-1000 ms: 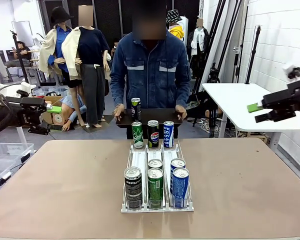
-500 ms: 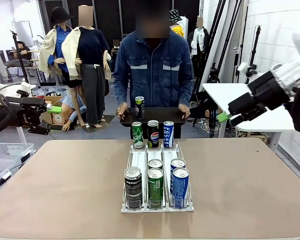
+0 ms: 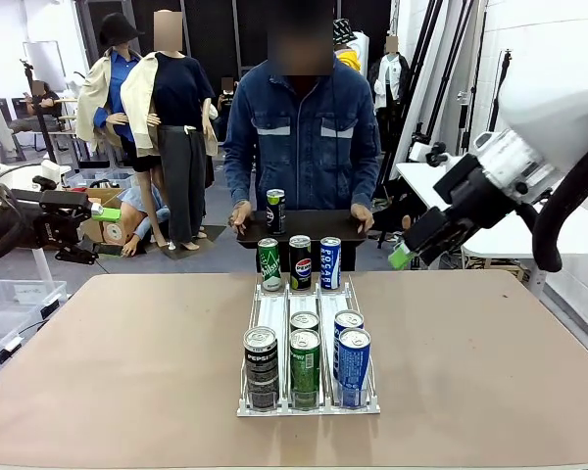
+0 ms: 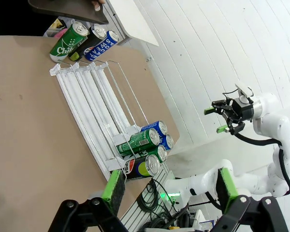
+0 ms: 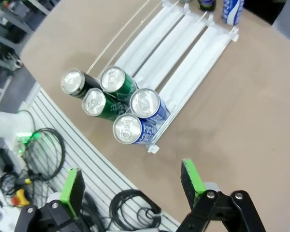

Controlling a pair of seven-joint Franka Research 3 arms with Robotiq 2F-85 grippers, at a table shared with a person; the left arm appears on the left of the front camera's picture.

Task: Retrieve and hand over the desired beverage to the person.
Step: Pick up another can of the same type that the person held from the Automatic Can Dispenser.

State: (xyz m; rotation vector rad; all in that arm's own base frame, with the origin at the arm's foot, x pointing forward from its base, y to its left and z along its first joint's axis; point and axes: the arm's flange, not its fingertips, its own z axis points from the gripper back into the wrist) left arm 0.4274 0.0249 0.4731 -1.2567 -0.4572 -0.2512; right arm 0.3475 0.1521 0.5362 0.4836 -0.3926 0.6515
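Our right tool (image 5: 131,181) has swung in toward the cans (image 5: 144,104), spread wide. Our left tool (image 4: 169,180) gapes wide too.

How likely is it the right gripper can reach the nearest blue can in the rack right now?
Probably yes: the right gripper is open above the table, and the blue can stands at the near right corner of the rack, top uncovered, nothing between them.
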